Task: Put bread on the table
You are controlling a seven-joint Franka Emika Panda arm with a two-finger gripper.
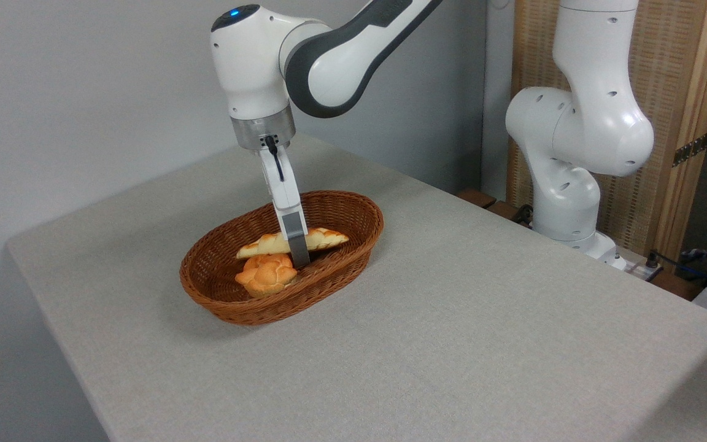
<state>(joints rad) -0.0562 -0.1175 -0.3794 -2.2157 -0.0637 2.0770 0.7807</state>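
Observation:
The bread (324, 237), a long flat braided loaf in pale yellow with brown patches, lies tilted inside the brown wicker basket (353, 212) on the table (482, 319). My gripper (299, 260) reaches down into the basket over the middle of the loaf. Its near finger (296, 236) crosses in front of the bread, with the tip low beside the orange bun. The far finger is hidden behind the near one and the loaf, so the gap between the jaws does not show.
A small round orange flower-shaped bun (266, 274) sits in the basket just below the loaf, touching distance from the fingertip. The arm's white base (568, 202) stands at the table's far right edge. Grey cloth stretches wide to the right and front of the basket.

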